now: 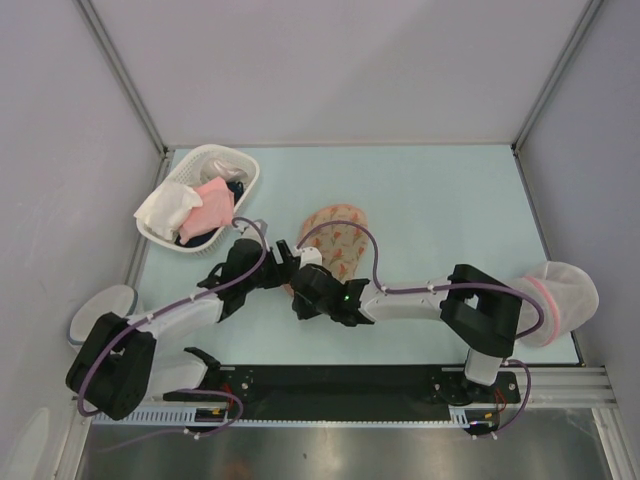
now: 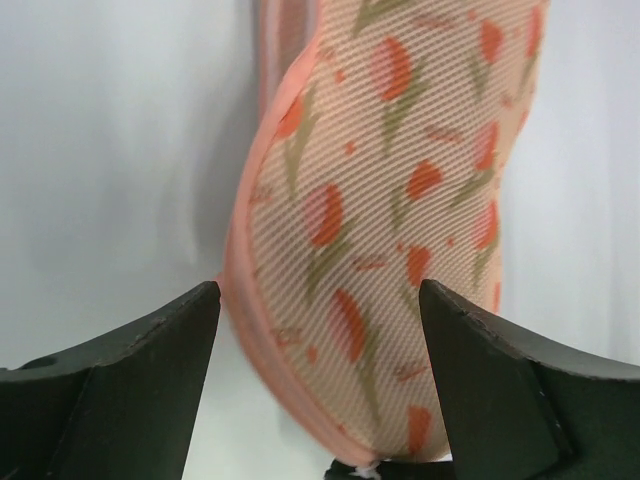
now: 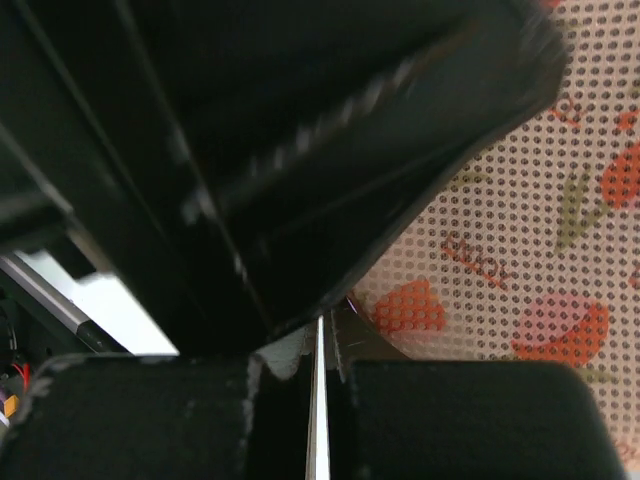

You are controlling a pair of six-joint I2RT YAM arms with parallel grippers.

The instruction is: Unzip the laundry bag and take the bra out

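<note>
The laundry bag [image 1: 340,235], a flat beige-pink pouch with orange-red flowers, lies mid-table. Its near end is covered by both grippers. My left gripper [image 1: 288,262] comes in from the left and stands open [image 2: 320,320]. The bag's rounded end with its pink rim [image 2: 380,200] sits between and beyond the fingers, with a clear gap at the left finger [image 2: 150,360]. My right gripper [image 1: 303,287] is shut [image 3: 320,345] at the bag's edge, over its dotted mesh [image 3: 520,260]. A thin pale sliver shows between its pads; I cannot tell what it is. The bra is hidden.
A white basket [image 1: 245,165] at the back left holds a pink cloth [image 1: 212,203], a white cloth [image 1: 165,210] and dark cloth. A white mesh dome with a pink rim [image 1: 560,290] stands at the right edge. The left arm's dark body [image 3: 300,150] fills the upper left of the right wrist view.
</note>
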